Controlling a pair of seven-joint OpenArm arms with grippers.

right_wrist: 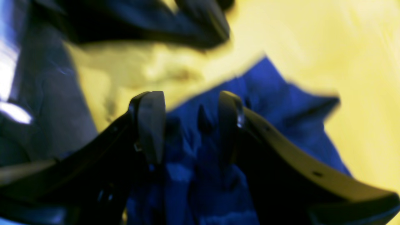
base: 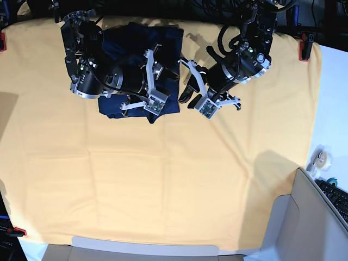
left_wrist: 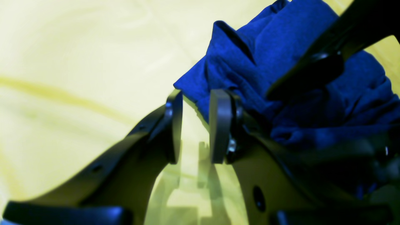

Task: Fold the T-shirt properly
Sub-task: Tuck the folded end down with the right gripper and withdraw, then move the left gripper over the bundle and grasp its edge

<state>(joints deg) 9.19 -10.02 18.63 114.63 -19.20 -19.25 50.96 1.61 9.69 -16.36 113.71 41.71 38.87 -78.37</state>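
The dark navy T-shirt [base: 141, 41] lies bunched in a folded pile at the back of the table, left of centre. In the right wrist view my right gripper [right_wrist: 190, 97] hangs right over its wrinkled fabric [right_wrist: 281, 109] with the jaws apart and gripping nothing. In the base view this gripper [base: 163, 81] is at the pile's right front corner. My left gripper [left_wrist: 197, 93] is open just beside the shirt's edge [left_wrist: 281, 40], with a corner of the shirt and yellow cloth showing between its fingers. In the base view it [base: 186, 81] sits just right of the shirt.
A yellow-orange cloth [base: 163, 179] covers the table, held by red clamps [base: 304, 46] at the edges. A tape roll [base: 321, 157] and a keyboard [base: 337, 198] lie off the right side. A grey bin [base: 304, 228] stands at the front right.
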